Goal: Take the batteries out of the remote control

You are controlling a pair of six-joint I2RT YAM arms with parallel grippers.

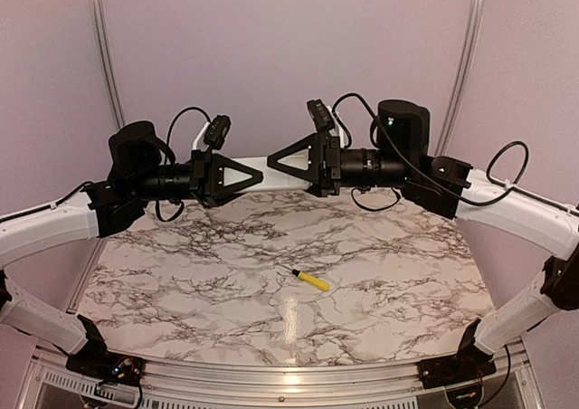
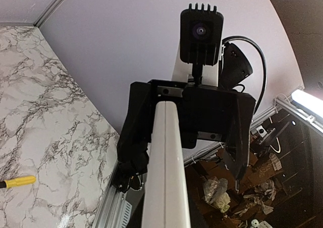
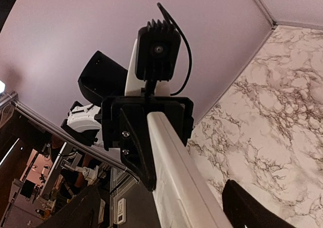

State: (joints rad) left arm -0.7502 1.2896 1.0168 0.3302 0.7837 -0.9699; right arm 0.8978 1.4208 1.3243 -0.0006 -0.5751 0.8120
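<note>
The white remote control (image 1: 268,171) hangs level in the air above the back of the table, between both grippers. My left gripper (image 1: 242,175) is shut on its left end; in the right wrist view the left gripper (image 3: 151,152) clamps the far end of the remote (image 3: 186,187). My right gripper (image 1: 291,162) is round the right end, and its fingers (image 3: 241,204) stand wide on either side of the slab. The left wrist view looks along the remote's edge (image 2: 165,172) to the right gripper (image 2: 187,155). No batteries show and the compartment is hidden.
A yellow-handled screwdriver (image 1: 312,280) with a black tip lies on the marble table (image 1: 181,282) right of centre; it also shows in the left wrist view (image 2: 18,181). Purple walls close the back and sides.
</note>
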